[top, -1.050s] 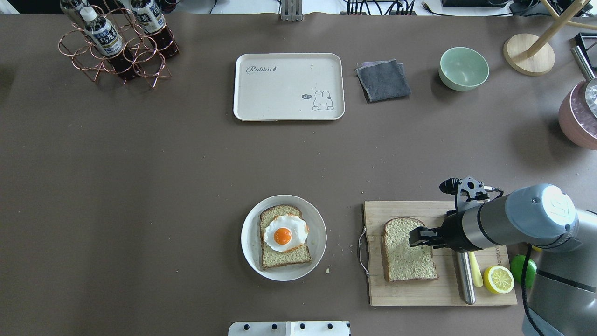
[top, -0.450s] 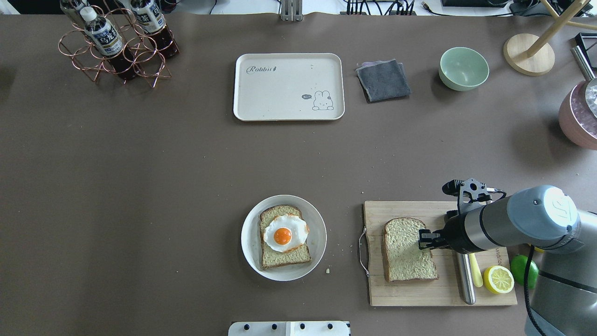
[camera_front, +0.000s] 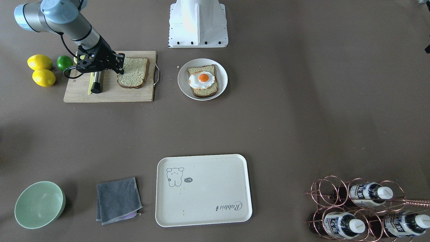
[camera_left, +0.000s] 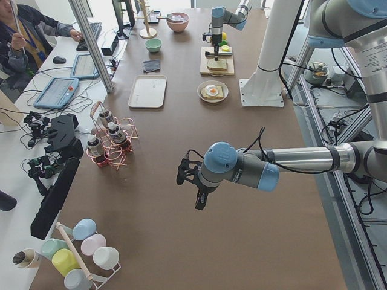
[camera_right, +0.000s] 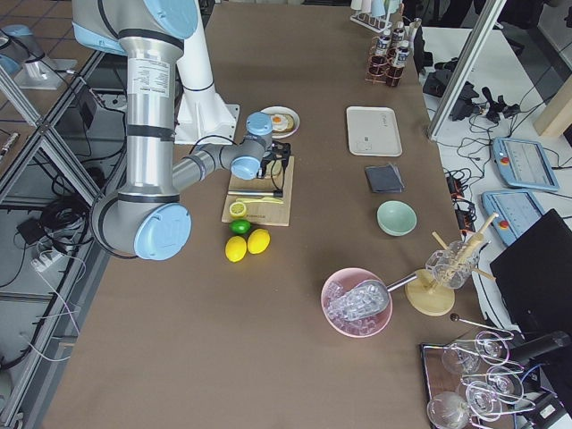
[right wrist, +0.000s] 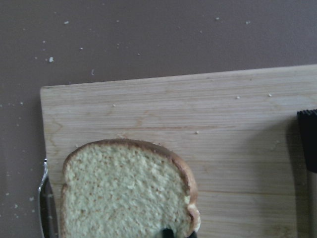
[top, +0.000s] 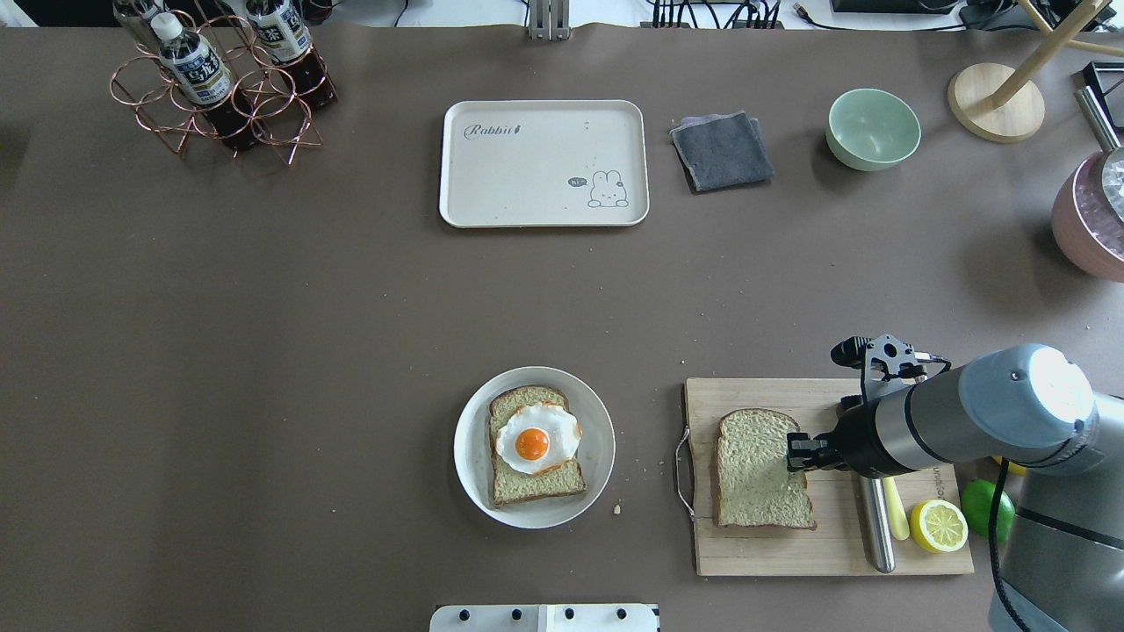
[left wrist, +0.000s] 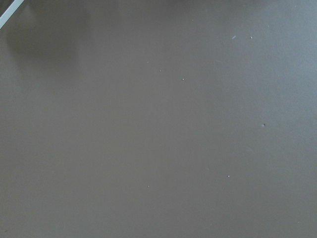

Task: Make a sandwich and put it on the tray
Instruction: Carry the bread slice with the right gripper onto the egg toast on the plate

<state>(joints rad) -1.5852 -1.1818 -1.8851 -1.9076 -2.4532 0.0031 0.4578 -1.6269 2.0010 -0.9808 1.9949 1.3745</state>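
Wooden board (top: 790,553) on the counter (top: 263,351), robot's right near side, carries a loose slice (top: 755,474) lying flat. The right hand (top: 797,449) is at that slice's right edge, low over the board, jaws narrow and pinched on the crust. One dark fingertip (right wrist: 167,232) shows at the bread's edge in the wrist view. A lemon half (top: 938,525) is at the board's corner with a lime (top: 985,507) just beside it. The plate (top: 601,448) is left of the board, apart from it, holding the bottom slice (top: 527,484) with the egg (top: 536,437) on top, yolk up, uncovered. The tray (top: 527,175) lies flat at the far side, well apart from the plate. A grey cloth (top: 722,151) is just beside it and a green bowl (top: 873,129) is past that. The left hand (camera_left: 198,202) hangs over bare counter, well apart from the food. It shows only in the side view, its jaws wide open.
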